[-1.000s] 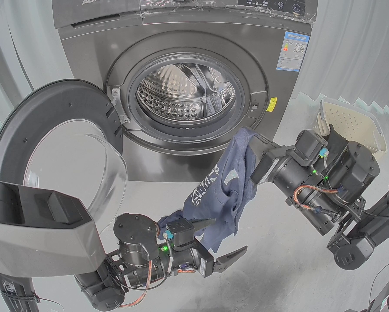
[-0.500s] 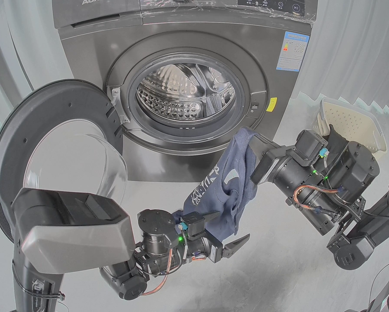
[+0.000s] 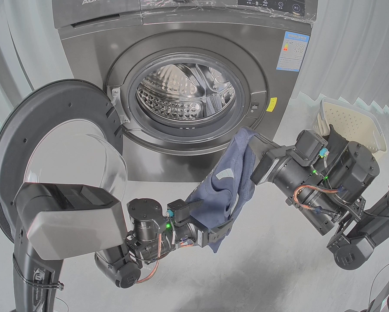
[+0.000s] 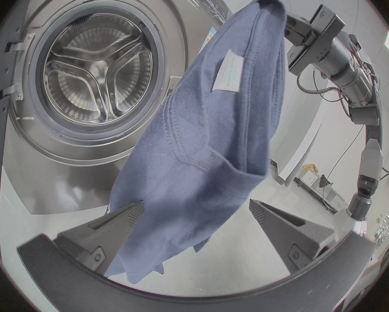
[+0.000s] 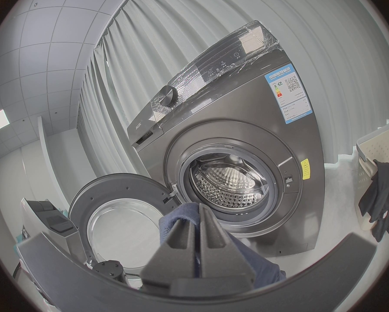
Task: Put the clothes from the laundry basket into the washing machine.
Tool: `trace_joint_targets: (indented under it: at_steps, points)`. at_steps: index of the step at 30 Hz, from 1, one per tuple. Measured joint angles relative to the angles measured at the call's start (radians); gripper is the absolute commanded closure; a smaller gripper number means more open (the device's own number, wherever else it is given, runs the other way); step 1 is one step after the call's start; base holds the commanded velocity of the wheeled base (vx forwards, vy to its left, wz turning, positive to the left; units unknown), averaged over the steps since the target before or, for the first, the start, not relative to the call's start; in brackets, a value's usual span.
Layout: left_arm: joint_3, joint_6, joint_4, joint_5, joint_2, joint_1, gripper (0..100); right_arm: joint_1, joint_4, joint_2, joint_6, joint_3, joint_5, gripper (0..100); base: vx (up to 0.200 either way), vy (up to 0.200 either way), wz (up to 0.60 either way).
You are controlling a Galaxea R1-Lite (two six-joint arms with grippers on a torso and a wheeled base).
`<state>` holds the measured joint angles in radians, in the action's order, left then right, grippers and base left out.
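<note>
- While the right claw is pinching the top of the blue shirt shut tight, the shirt is hanging in the air, just in front of the washing machine and lower than its round hole.
- The left claw is sitting wide open with the shirt's bottom end between its two fingers, not squeezing it.
- The shirt could be slipping to the floor if the right claw is letting go before the left one is closing.
- The loose end could be catching on the edge of the hole, or hanging out, because it is dangling low.
- The shirt is looking soft and floppy, folded over, with a white tag showing.
</note>
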<state>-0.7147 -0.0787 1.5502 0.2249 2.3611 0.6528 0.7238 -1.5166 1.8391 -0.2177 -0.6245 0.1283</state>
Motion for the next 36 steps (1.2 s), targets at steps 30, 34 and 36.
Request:
trace_joint_targets:
  at_steps: [30, 34, 36]
  points:
    - [-0.089, -0.007, -0.001, -0.027, 0.009, 0.001, 100, 0.009, 0.0, 0.0, -0.001, 0.0, 0.0, 100, 0.0, 0.0, 0.0]
    - [-0.093, -0.007, -0.001, -0.027, 0.009, 0.001, 100, 0.009, 0.0, 0.0, -0.002, 0.0, 0.0, 100, 0.0, 0.0, 0.0]
    - [-0.091, -0.007, -0.002, -0.027, 0.005, 0.001, 100, 0.009, 0.0, 0.0, -0.002, 0.001, 0.001, 100, 0.0, 0.0, 0.0]
